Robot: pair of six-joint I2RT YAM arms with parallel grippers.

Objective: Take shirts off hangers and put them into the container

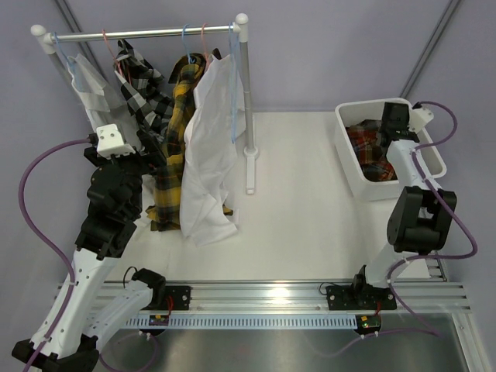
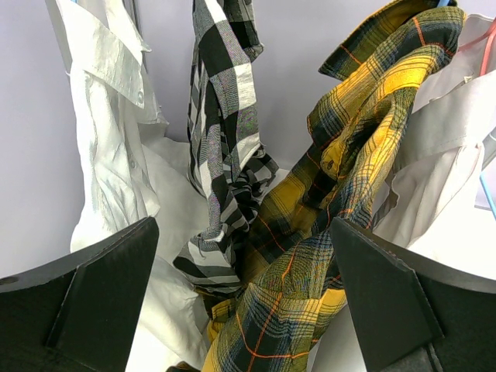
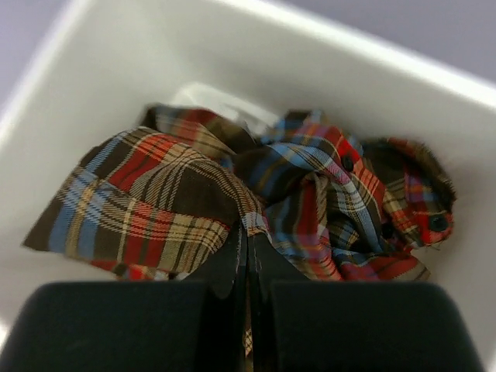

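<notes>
Right wrist view: right gripper (image 3: 247,236) closed, perhaps pinching the crumpled red-blue plaid shirt (image 3: 155,186); left gripper (image 2: 244,226) wide, empty.

I'm working in a lab-style robot test cell.
Plain lilac-grey panels (image 1: 310,54) stand behind the clothes rack (image 1: 147,33), a white tabletop (image 1: 302,201) lies under it, and an aluminium mounting rail (image 1: 263,294) runs in front of it.

Red plaid shirt (image 3: 194,194) hides most container (image 3: 93,77) base.
</notes>
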